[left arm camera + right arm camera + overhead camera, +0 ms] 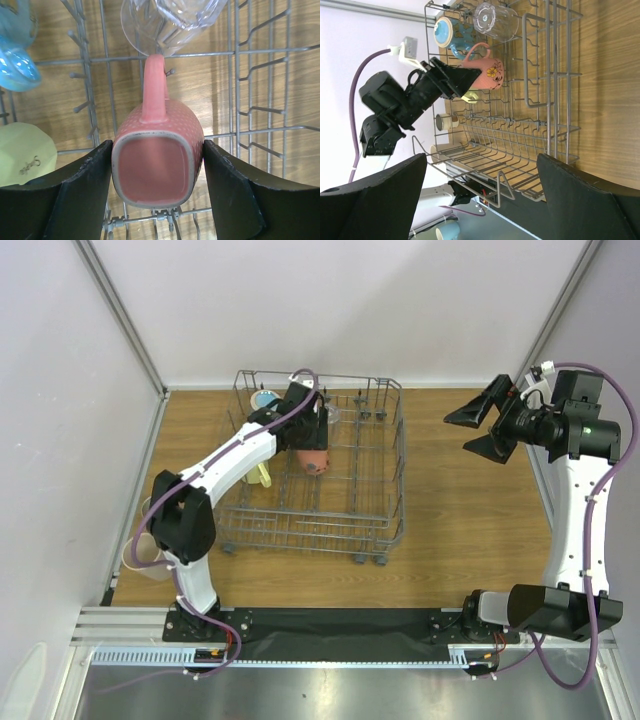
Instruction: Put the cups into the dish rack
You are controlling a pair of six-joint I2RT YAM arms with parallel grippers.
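The wooden table point(470, 530) is carrying the rack point(401, 470) on its left half, with pale cups point(140, 552) standing beside it at the left edge.

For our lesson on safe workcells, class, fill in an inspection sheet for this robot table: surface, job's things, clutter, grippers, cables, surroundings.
Surface: wooden table.
Job's things: dish rack on the table; blue cup, clear glass and pale yellow cup inside it; pink mug gripped; beige cup left of the rack.
Clutter: nothing seen.
Grippers: left gripper, jaws shut on the pink mug over the rack; right gripper, jaws open, empty, raised at right.
Cables: purple cables run along both arms.
Surroundings: white walls, metal frame posts.
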